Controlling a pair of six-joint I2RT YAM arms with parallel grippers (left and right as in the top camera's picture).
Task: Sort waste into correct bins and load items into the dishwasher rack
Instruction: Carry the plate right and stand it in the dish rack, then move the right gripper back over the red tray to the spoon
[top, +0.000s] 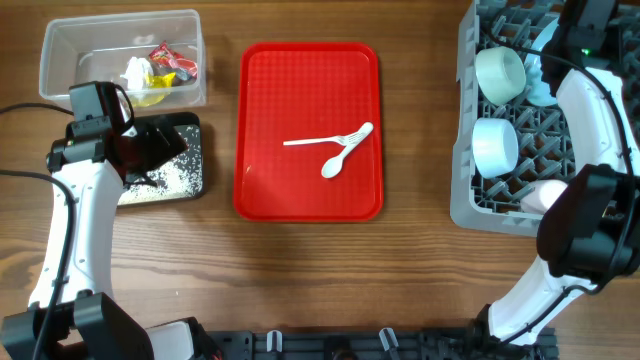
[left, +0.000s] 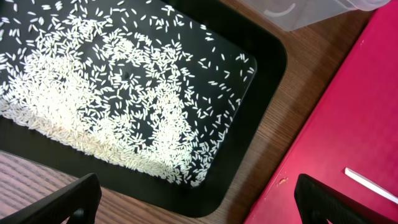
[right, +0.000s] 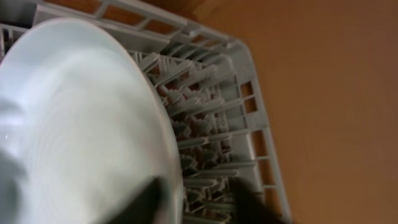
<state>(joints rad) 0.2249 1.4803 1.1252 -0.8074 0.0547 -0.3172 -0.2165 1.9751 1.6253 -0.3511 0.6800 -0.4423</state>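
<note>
Black fingers of the right gripper (right: 199, 205), blurred, stand parted on either side of the rim of the pale blue plate (right: 81, 124), set among the pegs of the grey dishwasher rack (right: 242, 81). The left gripper (left: 199, 202), jaws wide and empty, hangs above the black tray (left: 267, 56) of rice grains (left: 93, 93). Fork (top: 322, 139) and spoon (top: 333, 166) lie on the red tray (top: 300, 190).

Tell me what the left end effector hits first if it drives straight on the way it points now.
Most likely the black tray, near its corner beside the red tray, where the rice thins out. The left end effector points down at it with nothing in between; depth is unclear.
</note>
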